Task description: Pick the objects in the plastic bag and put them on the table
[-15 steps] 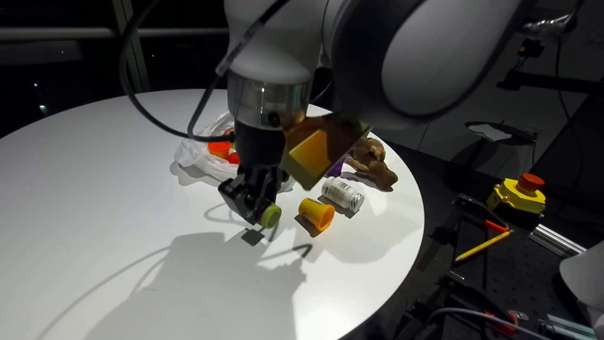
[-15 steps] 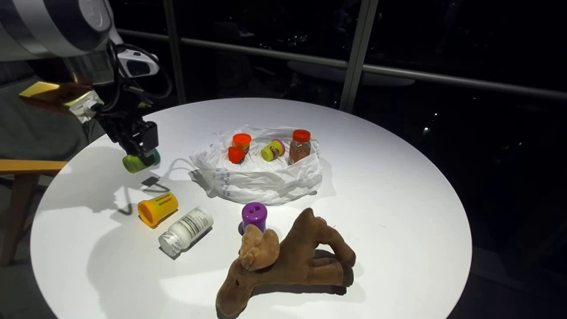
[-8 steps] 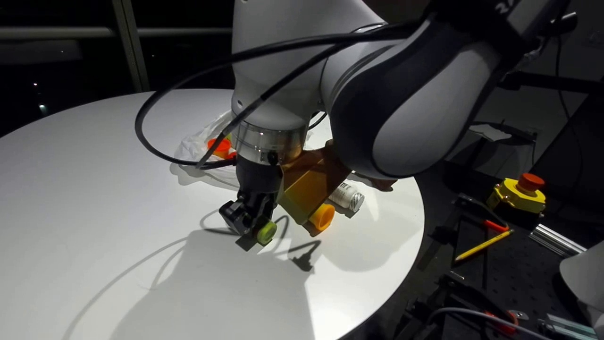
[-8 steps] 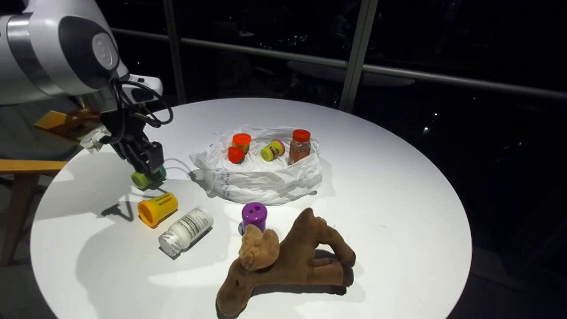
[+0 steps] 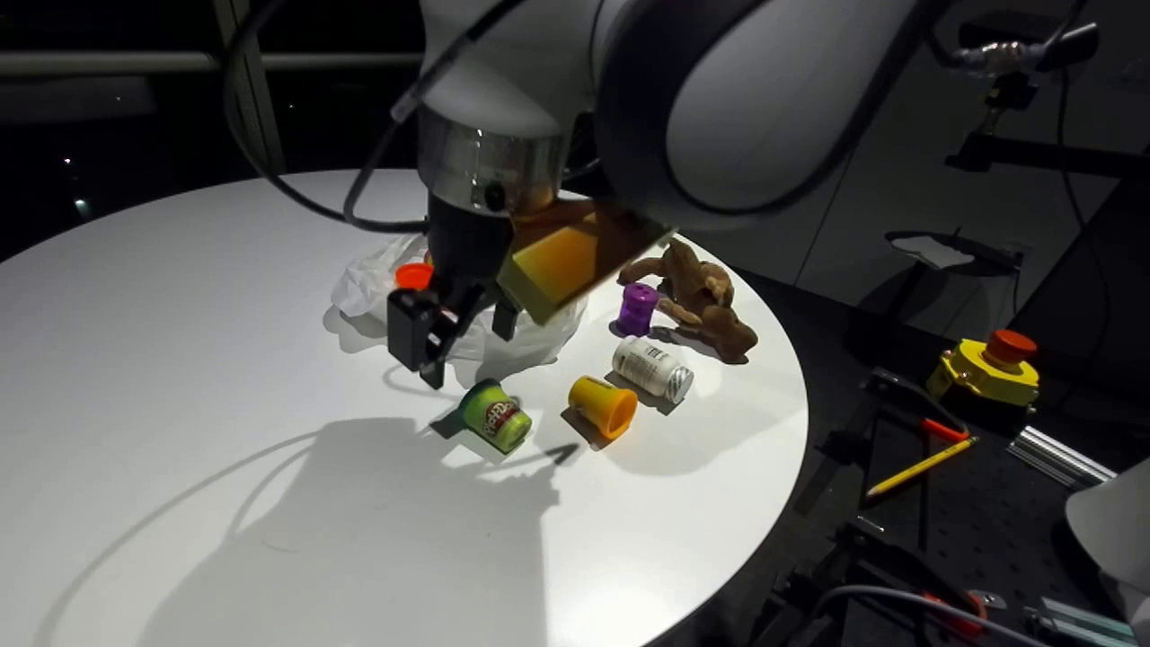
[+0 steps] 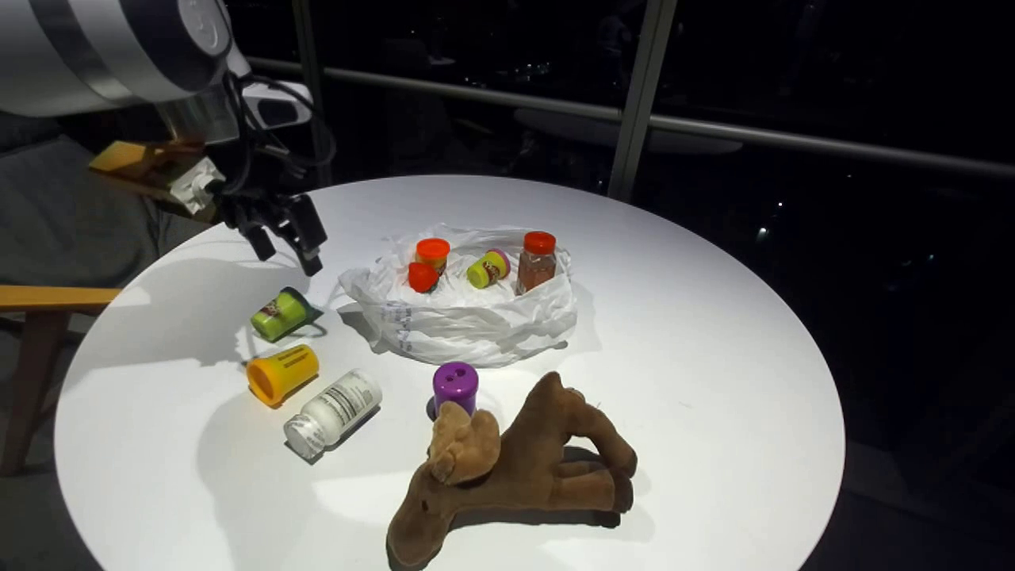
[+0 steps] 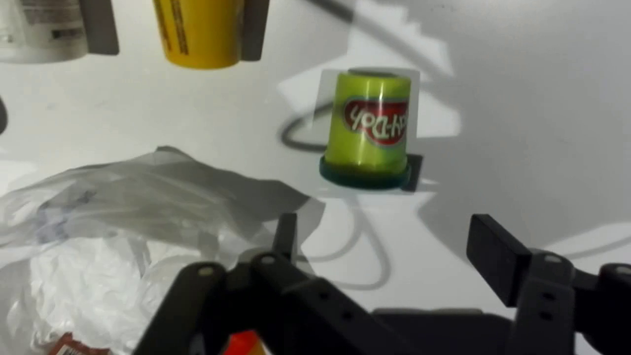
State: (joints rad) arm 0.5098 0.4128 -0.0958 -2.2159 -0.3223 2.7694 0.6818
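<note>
Over the table [image 6: 714, 381], my gripper [image 7: 387, 236] stands open, nothing between its fingers, above and apart from a green can [image 5: 496, 415] lying on its side. Beside that can lie a yellow cup [image 6: 284, 374] and a white bottle [image 6: 333, 414]. A purple piece [image 6: 456, 385] stands behind the brown animal figure [image 6: 515, 468] in an exterior view. The plastic bag [image 6: 468, 333] is spread in a wrinkled ring. It holds an orange-red lidded can [image 6: 433, 254], a red piece [image 6: 423, 277], a yellow can [image 6: 488, 270] and a red-lidded bottle [image 6: 537, 270]. My arm partly hides the bag in an exterior view.
A wooden-armed chair [image 6: 55, 297] stands beyond the table's edge. Off the table, a yellow box with a red button [image 5: 988, 373] and a pencil [image 5: 923, 466] sit on a dark surface. A loose black cable [image 5: 269, 171] hangs from my arm.
My gripper went down with the green can, let it go on the table, and rose above it with its jaws spread. The can now lies on its side; the bag looks unchanged.
</note>
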